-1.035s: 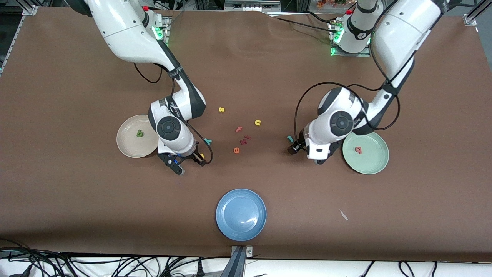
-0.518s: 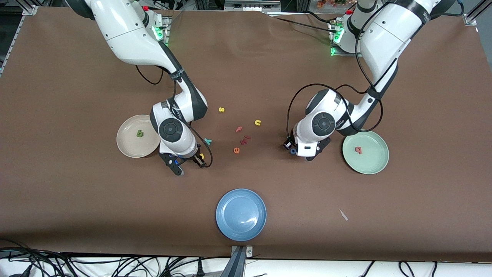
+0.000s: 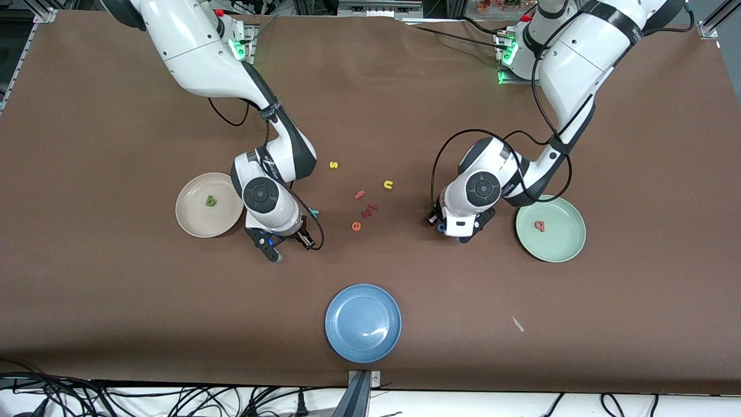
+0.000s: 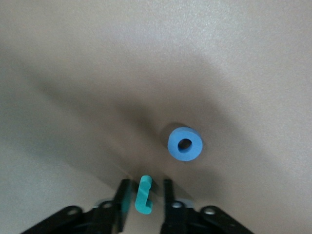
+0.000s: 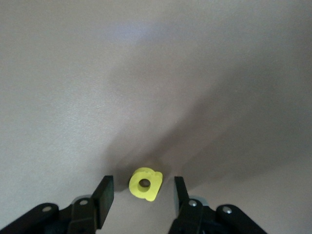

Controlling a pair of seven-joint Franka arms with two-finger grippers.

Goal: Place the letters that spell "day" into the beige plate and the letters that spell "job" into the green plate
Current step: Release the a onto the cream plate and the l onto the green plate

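The right arm [image 3: 269,200] hides part of the teal "y" [image 3: 314,212].

left hand [image 4: 144,197] low, fingers narrowed; right hand [image 5: 141,192] low, fingers apart

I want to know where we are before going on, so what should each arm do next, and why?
Probably finish closing, then lift. The left gripper has its fingers on both sides of the teal j, with gaps showing, and the right gripper brackets the yellow a the same way. Both letters lie on the table.
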